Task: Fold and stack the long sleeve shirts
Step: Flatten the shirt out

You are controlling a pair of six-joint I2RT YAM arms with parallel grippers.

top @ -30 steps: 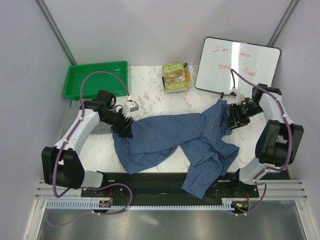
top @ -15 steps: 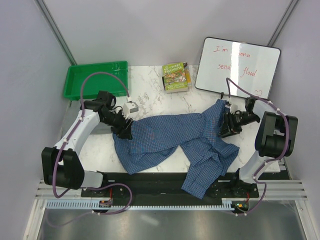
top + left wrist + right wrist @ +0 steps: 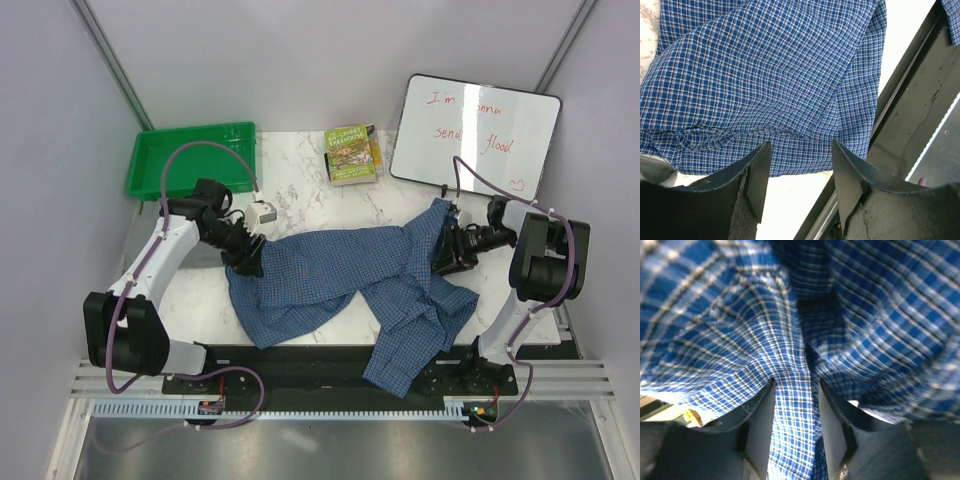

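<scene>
Right gripper (image 3: pixel 796 390) is closing around a loose fold of the blue checked shirt (image 3: pixel 330 270) near its right end. Left gripper (image 3: pixel 801 150) hovers spread over the left end. The shirt lies crumpled across the bench (image 3: pixel 300 200), one part spilling over the near edge.

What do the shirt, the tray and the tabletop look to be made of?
Shirt: thin woven cloth, probably cotton or a blend, matte; the wrist views show a fine blue check weave and soft creases.
Tray: green plastic, likely moulded; uniform colour, smooth faces, raised rim.
Tabletop: white with grey veining, so marble or a marble-look laminate; the pictures do not settle which.
</scene>
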